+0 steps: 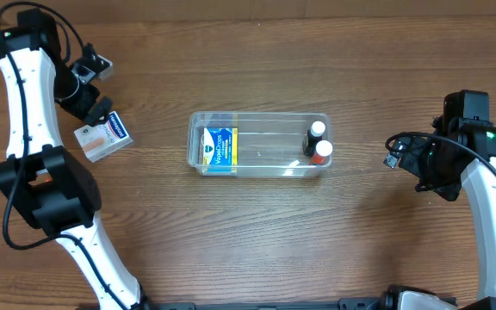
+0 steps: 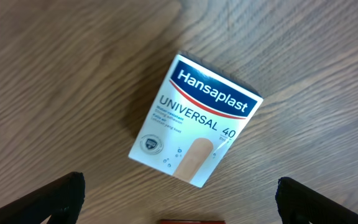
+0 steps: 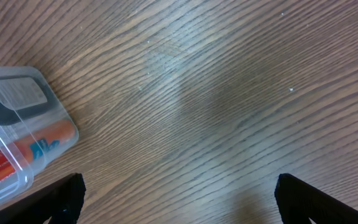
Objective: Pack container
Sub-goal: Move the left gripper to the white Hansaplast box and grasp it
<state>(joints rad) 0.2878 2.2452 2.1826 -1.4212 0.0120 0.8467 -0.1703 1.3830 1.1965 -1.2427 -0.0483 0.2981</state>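
- One container (image 1: 257,114) is sitting between the left gripper (image 2: 179,202) and the right gripper (image 3: 179,202).
- A Hansaplast box is lying out under the left gripper, and a blue box (image 1: 220,147) is in the container.
- Two bottles (image 1: 317,129) (image 1: 322,151) are standing nearer the right gripper.

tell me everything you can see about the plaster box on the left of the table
Small white cardboard carton, the plaster box has a dark blue Hansaplast band edged in red, "UNIVERSAL 40" below and a tan plaster pictured. It looks closed. It lies flat, print up, askew on the wooden table, left of the container. Only the table touches it; the open left hand is above it.
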